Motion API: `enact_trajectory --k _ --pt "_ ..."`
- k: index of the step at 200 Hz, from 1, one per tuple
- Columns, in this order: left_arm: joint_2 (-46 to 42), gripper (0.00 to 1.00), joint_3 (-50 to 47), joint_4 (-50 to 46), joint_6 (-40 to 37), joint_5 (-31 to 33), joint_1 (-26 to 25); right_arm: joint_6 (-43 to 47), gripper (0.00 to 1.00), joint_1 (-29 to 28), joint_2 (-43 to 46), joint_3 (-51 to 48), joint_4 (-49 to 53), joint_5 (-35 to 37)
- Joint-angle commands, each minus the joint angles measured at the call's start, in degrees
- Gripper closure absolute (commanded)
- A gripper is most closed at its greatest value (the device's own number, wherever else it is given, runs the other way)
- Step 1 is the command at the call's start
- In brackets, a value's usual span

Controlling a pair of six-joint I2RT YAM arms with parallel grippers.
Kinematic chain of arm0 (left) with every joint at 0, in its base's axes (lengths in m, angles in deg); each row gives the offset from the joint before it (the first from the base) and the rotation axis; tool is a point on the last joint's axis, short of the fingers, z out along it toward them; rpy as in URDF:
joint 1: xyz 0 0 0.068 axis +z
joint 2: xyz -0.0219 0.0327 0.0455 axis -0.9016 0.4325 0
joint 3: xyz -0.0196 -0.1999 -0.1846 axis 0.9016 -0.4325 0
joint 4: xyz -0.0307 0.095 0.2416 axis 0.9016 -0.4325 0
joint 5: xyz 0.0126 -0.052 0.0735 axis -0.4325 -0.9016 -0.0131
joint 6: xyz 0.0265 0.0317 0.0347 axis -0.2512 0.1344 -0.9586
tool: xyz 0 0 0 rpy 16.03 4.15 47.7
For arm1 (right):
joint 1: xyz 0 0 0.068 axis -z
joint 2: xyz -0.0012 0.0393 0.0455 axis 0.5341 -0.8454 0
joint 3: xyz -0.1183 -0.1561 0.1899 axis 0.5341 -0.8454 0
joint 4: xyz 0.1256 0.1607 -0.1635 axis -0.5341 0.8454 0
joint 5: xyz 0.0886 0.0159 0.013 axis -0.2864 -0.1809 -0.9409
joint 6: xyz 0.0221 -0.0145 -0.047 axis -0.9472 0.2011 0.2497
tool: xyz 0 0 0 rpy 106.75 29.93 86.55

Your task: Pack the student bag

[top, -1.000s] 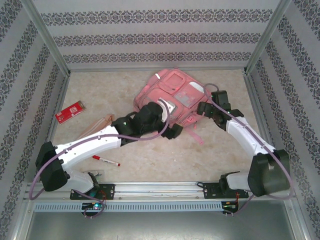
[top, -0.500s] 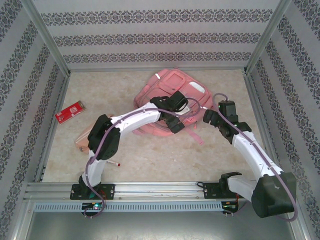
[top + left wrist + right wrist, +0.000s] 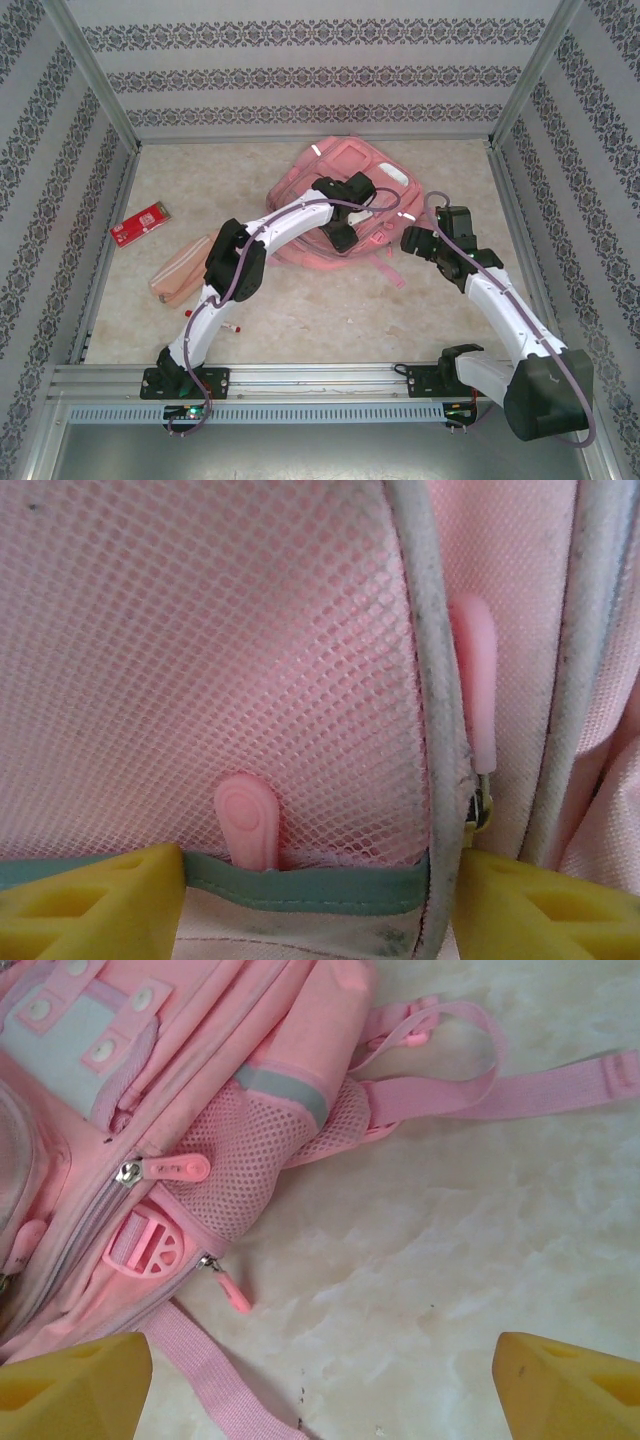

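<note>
Student bag: large pink fabric backpack (image 3: 345,160), lying flat toward the far middle of the surface, front pockets facing up, straps trailing toward the near side.
Surface: beige marbled tabletop (image 3: 300,310), enclosed by patterned walls.
Left tool (image 3: 320,900): reached out over the middle of the backpack and pressed close to it. Its yellow fingertips (image 3: 90,905) stand wide apart and clamp nothing.
Left wrist view: pink mesh pocket panel (image 3: 220,630) with a teal edge band (image 3: 330,885) running between the fingertips. One rounded pink zipper pull (image 3: 248,820) sits just above that band. A second, longer pink zipper pull (image 3: 475,680) hangs beside the grey piping (image 3: 430,680).
Right tool (image 3: 320,1390): held above bare surface just beside the backpack's right edge, fingertips spread fully apart, nothing between them.
Right wrist view: mesh side pocket (image 3: 250,1160), pale reflective strip (image 3: 285,1090), pink plastic buckle (image 3: 150,1245) and a pink webbing strap (image 3: 560,1085) lying flat on the marble.
Red flat card (image 3: 140,222): near the left wall, well apart from the backpack.
Peach fabric pencil case (image 3: 182,270): on the surface just left of the left arm's elbow.
Red-and-white marker pen (image 3: 232,326): mostly hidden behind the left arm, near its base.
</note>
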Motion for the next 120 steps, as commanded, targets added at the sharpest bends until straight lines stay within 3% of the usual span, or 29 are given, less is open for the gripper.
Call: enact_trajectory --k 1,20,41,58,71,98,104,120 --pt "0.1 0.28 0.97 -6.58 -2.57 -3.8 0.42 1.58 0.12 0.26 -2.59 1.35 -0.69 -3.4" --pt "-0.79 0.2 0.53 -6.68 -4.21 -2.58 0.42 1.52 0.12 0.25 -4.74 2.35 -0.55 -6.14" --pt "-0.41 0.22 0.17 -6.74 -6.41 2.8 0.42 1.54 0.14 0.1 -5.44 2.82 -0.64 -7.54" --pt "-0.05 0.26 -0.15 -7.22 -8.21 2.36 0.4 1.62 0.14 0.01 -5.2 2.9 -0.91 -7.52" --pt "-0.44 0.41 -1.23 -6.19 -8.7 2.17 0.46 2.19 0.15 -0.23 -5.04 3.07 -0.91 -7.28" --pt "-2.6 0.94 -2.1 -4.97 -9.81 1.55 0.68 8.73 0.15 -1.58 -5.08 2.61 -2.94 -8.38" --pt "-3.68 1.0 -2.54 -4.45 -10.16 1.42 0.77 11.76 0.15 -2.25 -5.28 2.39 -4.02 -9.47" --pt "-7.6 1.0 -4.18 -2.73 -11.57 0.84 0.86 19.29 0.14 -3.87 -6.32 3.37 -4.93 -11.66"
